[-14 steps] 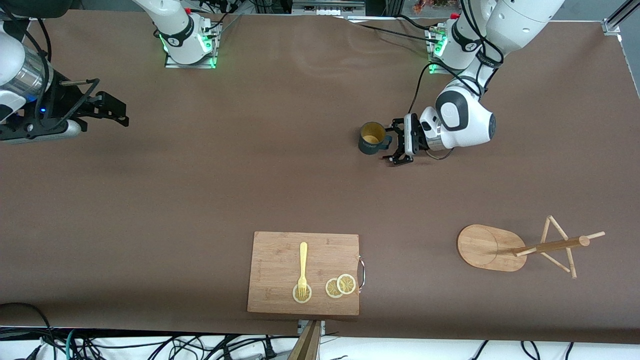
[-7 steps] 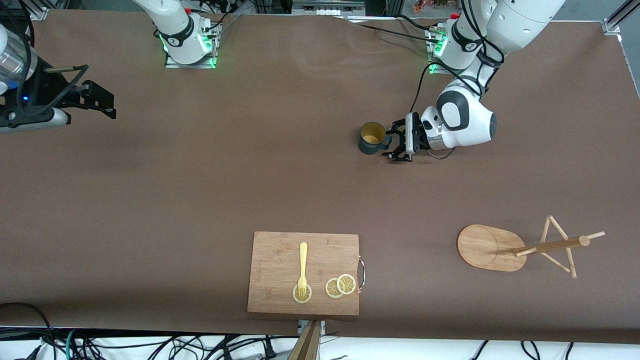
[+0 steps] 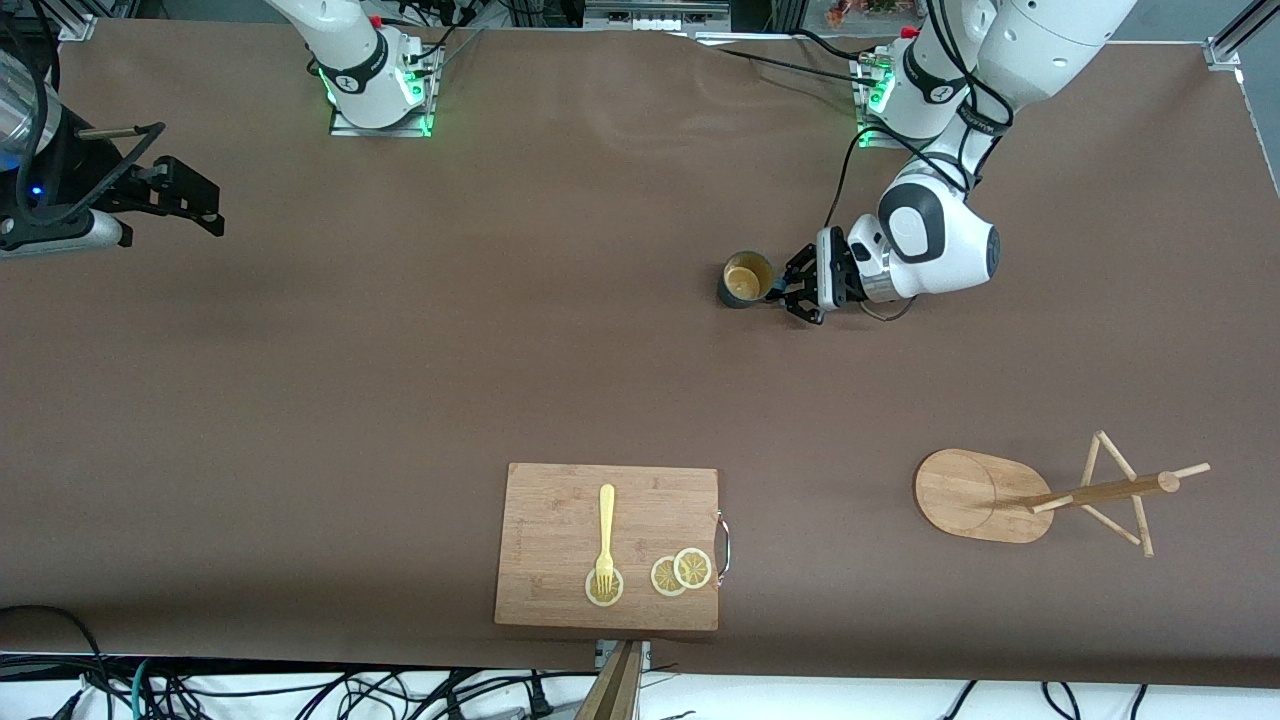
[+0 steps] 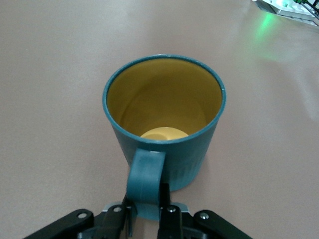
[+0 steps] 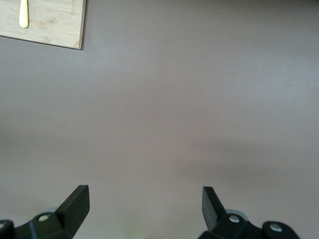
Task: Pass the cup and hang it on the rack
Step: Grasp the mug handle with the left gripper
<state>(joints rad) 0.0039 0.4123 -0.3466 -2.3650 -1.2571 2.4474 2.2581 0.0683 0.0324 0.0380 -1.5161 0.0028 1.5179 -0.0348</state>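
Observation:
The dark teal cup (image 3: 745,280), yellow inside, stands upright on the brown table near the left arm's base. My left gripper (image 3: 783,290) is low beside it, shut on the cup's handle (image 4: 146,181). In the left wrist view the cup (image 4: 164,124) fills the middle, and the left gripper (image 4: 148,206) pinches the handle from both sides. The bamboo rack (image 3: 975,495) stands nearer the front camera, toward the left arm's end. My right gripper (image 3: 170,180) hangs open over the right arm's end of the table, and the right wrist view shows nothing between the fingers of the right gripper (image 5: 144,199).
A wooden cutting board (image 3: 607,545) lies at the table's front edge, with a yellow fork (image 3: 605,530) and lemon slices (image 3: 682,572) on it. A corner of that board (image 5: 45,20) shows in the right wrist view. The rack's pegs (image 3: 1120,490) stick out toward the left arm's end.
The left gripper's fingers have closed onto the cup's handle. The cup shifted slightly. The right gripper has drifted a little toward its end of the table.

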